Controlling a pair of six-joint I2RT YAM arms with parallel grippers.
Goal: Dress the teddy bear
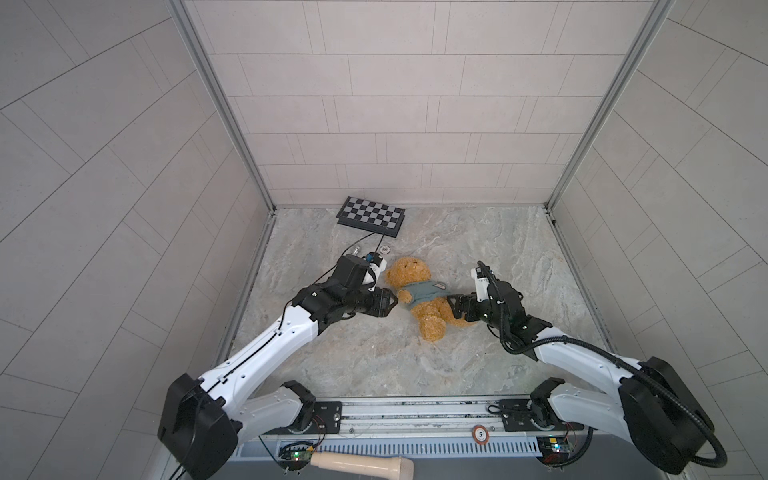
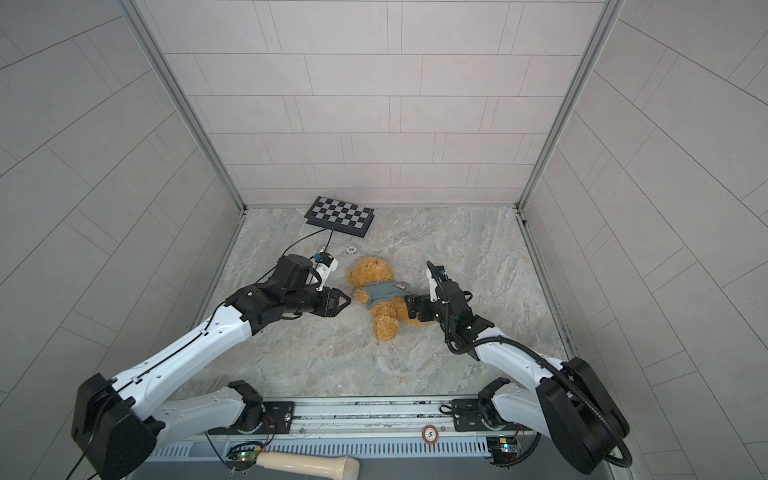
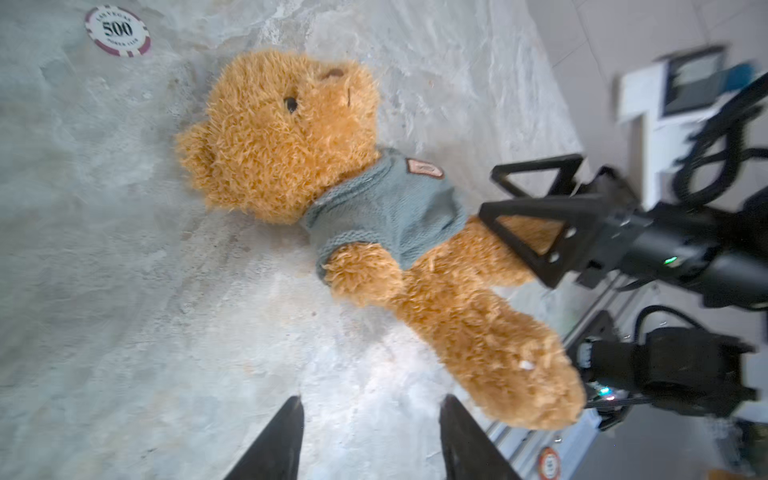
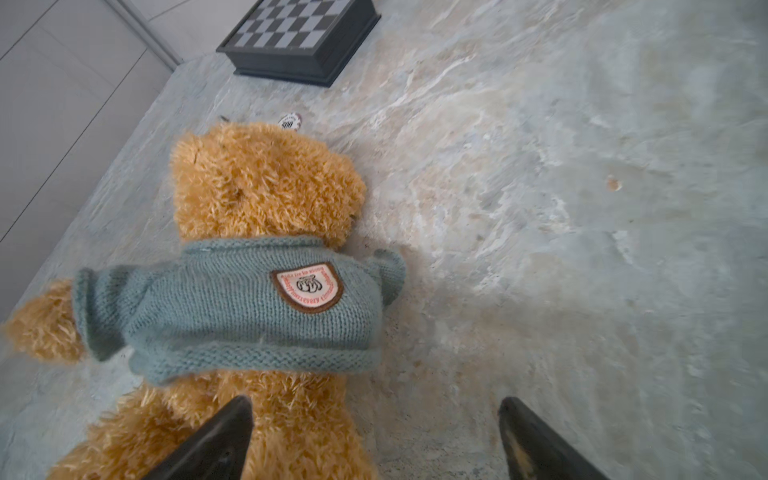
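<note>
Teal knitted sweater (image 4: 232, 307) already covers the teddy bear (image 1: 428, 313), lying face-up on the marble table (image 1: 374, 357) between left gripper (image 3: 372, 399) and right gripper (image 4: 374, 401), both parted and empty. Pinch only the hem; tug gently.

White arm links (image 1: 257, 353), black joint housings (image 1: 195, 419); black corrugated cable (image 1: 594, 345); black pointed gripper fingers (image 3: 274, 449)
</note>
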